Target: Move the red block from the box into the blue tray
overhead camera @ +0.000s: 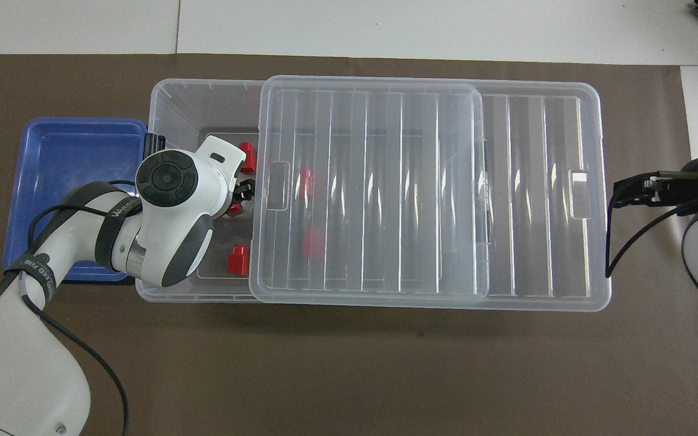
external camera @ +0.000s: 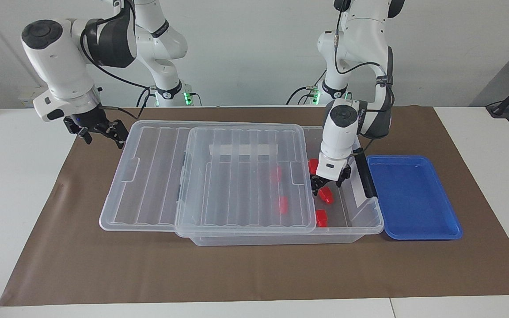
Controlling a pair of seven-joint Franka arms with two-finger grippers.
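Observation:
The clear box (external camera: 362, 223) (overhead camera: 185, 103) has its ribbed lid (external camera: 148, 176) (overhead camera: 537, 194) slid toward the right arm's end, leaving the end by the left arm uncovered. Three red blocks lie in that uncovered part (external camera: 313, 165) (external camera: 325, 194) (external camera: 321, 217); two more show through the lid. My left gripper (external camera: 325, 187) (overhead camera: 237, 197) is down inside the box, open, its fingers either side of the middle red block (overhead camera: 234, 210). The blue tray (external camera: 413, 198) (overhead camera: 70, 157) sits beside the box's uncovered end, with nothing in it. My right gripper (external camera: 100, 131) (overhead camera: 628, 197) hangs open in the air past the lid's overhanging end.
A black latch (external camera: 365, 176) stands up on the box's end wall, between my left gripper and the tray. A brown mat (external camera: 254, 274) covers the table under everything. The lid overhangs the box toward the right arm's end.

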